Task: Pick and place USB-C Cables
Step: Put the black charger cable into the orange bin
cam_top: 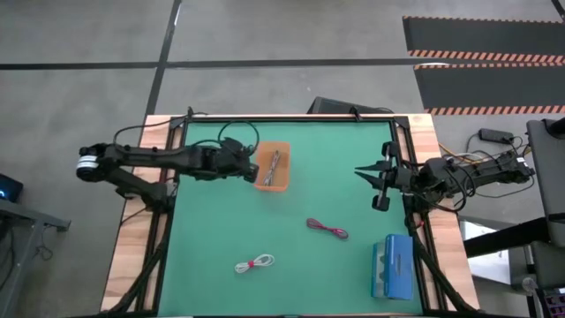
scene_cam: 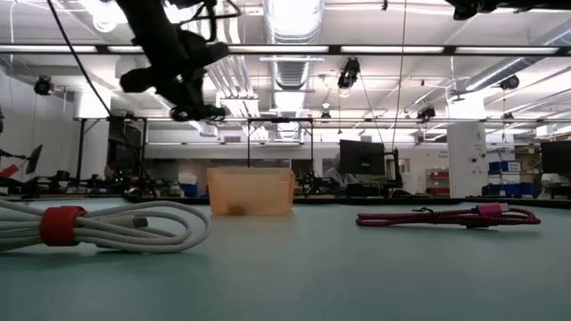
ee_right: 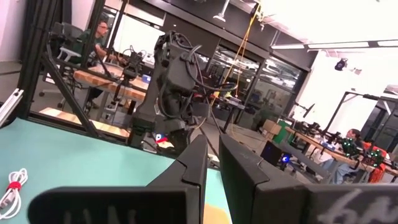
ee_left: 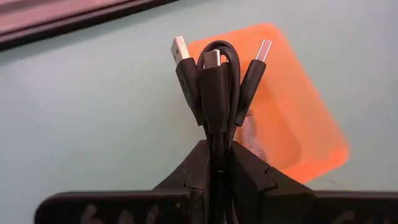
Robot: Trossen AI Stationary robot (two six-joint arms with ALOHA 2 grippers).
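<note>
The black cable (ee_left: 216, 81) hangs pinched in the left claw (ee_left: 217, 163) just beside the orange bin (cam_top: 273, 167), which holds 1 grey cable (cam_top: 274, 162); released here it risks landing on the table (cam_top: 291, 274); right claw (cam_top: 378, 180) waits, narrowly parted.

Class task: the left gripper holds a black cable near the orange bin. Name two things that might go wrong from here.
1. The left gripper pinches the black cable low, so its loose plugs may snag the orange bin rim.
2. A grey cable already lies inside; the drop might land on it and spill out.
</note>
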